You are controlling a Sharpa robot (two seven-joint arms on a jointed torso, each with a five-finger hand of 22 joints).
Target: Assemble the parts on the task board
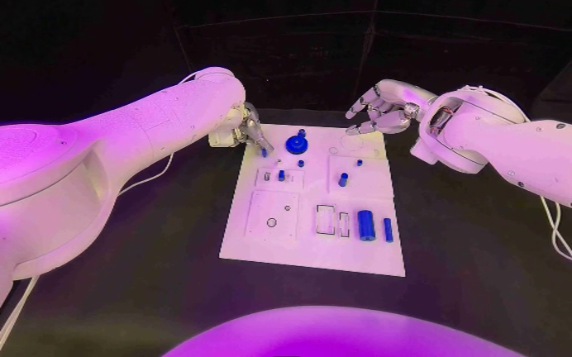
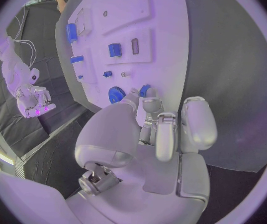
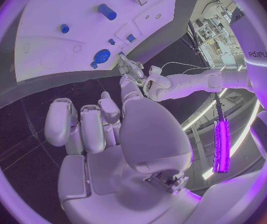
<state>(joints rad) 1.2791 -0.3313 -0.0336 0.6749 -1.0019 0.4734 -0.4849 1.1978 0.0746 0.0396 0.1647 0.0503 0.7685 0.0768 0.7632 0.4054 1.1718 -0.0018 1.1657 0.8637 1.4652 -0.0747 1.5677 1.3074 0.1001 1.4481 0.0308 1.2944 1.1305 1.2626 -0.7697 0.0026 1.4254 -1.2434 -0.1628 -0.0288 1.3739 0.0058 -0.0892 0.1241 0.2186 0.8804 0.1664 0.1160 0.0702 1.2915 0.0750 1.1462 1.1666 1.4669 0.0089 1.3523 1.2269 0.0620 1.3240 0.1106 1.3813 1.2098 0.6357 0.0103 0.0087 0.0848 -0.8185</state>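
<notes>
The white task board (image 1: pixel 312 245) lies in the middle of the black table. A blue gear (image 1: pixel 297 144) stands near its far edge, with small blue pegs (image 1: pixel 343 179) behind a blue cylinder (image 1: pixel 367 225). My left hand (image 1: pixel 248 132) hovers at the board's far left corner and pinches a small blue part (image 1: pixel 264 152) at its fingertips. In the left wrist view that part (image 2: pixel 144 90) sits just beside the gear (image 2: pixel 116 93). My right hand (image 1: pixel 382 109) hangs above the far right corner, fingers apart and holding nothing.
Rectangular recesses (image 1: pixel 326 218) and a raised square plate (image 1: pixel 273 212) take up the board's near half. Black table surface surrounds the board on all sides. A cable (image 1: pixel 558 233) trails along my right arm.
</notes>
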